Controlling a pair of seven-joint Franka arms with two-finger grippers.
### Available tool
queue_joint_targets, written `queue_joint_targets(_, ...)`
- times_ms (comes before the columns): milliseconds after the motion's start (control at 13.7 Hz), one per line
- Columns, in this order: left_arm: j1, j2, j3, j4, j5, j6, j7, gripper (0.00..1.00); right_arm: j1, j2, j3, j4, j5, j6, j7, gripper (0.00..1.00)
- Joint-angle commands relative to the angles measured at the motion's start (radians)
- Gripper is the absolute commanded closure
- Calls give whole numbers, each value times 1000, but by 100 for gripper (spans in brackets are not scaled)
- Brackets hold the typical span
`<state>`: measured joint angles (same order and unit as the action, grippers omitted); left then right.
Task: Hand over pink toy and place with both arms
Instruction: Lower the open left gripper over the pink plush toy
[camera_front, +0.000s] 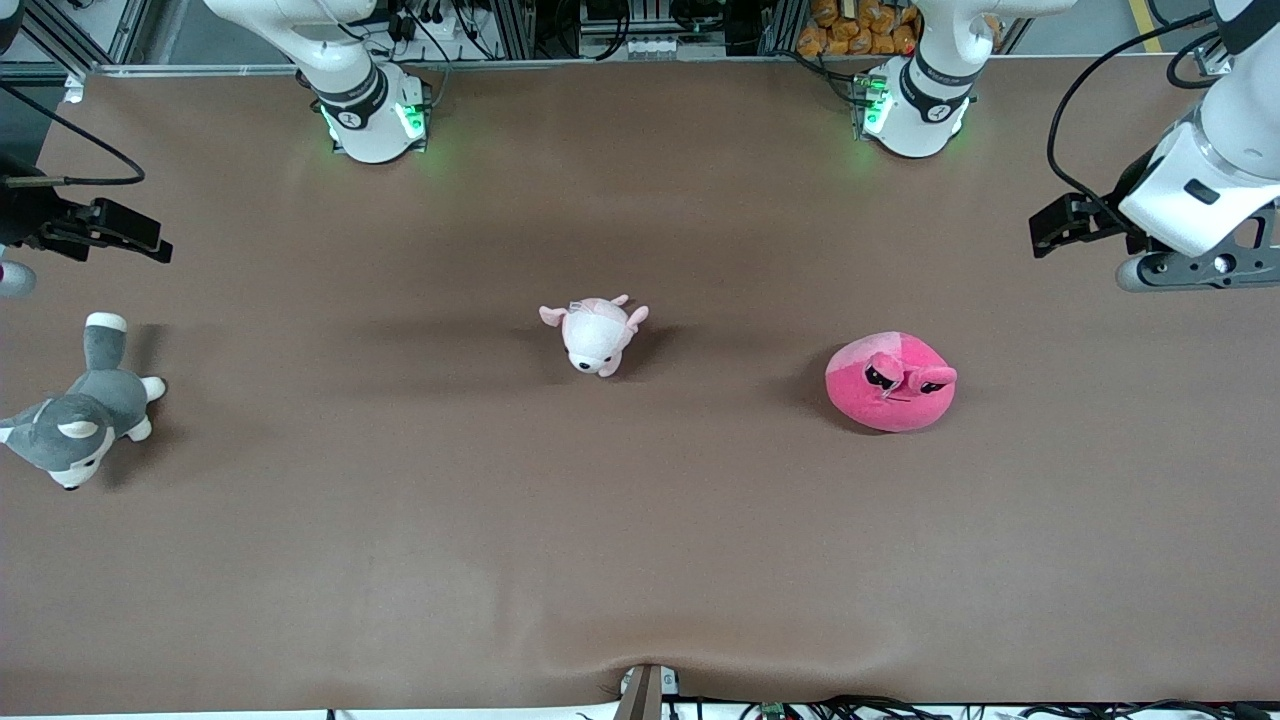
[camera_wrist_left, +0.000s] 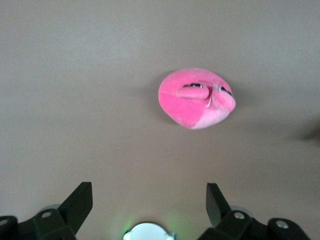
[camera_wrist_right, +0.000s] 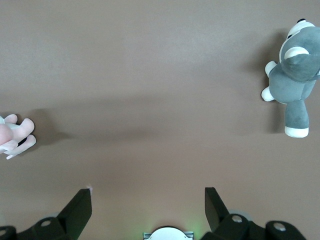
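Two white arms are seen raised at the two ends of a brown table (camera_front: 640, 560), each held up in the air with its wrist bent so that the gripper looks down on the tabletop. The left gripper (camera_front: 1050, 235) is held over the left arm's end of the table; the right gripper (camera_front: 150, 242) is held over the right arm's end. Both arms are cut off by the edges of the front view, so only parts of them are shown there.

In the left wrist view the fingers (camera_wrist_left: 80, 202) of the left gripper (camera_wrist_left: 149, 200) are seen spread wide apart, with nothing between them. In the right wrist view the right gripper (camera_wrist_right: 147, 200) is likewise seen with its fingers (camera_wrist_right: 80, 205) wide apart and holding nothing.

The pink toy (camera_front: 890, 381) is seen lying on the table toward the left arm's end, touched by neither gripper. A pale pink-and-white plush (camera_front: 596, 334) lies near the table's middle, and a grey-and-white husky plush (camera_front: 80, 420) lies at the right arm's end.
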<state>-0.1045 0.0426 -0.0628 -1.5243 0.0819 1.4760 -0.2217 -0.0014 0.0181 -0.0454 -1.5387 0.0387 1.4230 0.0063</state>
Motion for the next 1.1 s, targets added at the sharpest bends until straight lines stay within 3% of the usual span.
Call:
queue_joint_targets(0, 12, -9, -6, -54, 15, 70, -129, 0, 4, 6, -2, 12, -8, -1, -8, 0)
queue_joint_targets(293, 8, 6, -9, -118, 10, 118, -426, 0, -2, 11, -2, 12, -8, -1, -8, 0)
queue_joint_targets(1024, 2, 39, -26, -122, -116, 106, -724, 0, 6, 11, -2, 14, -3, -1, -6, 0)
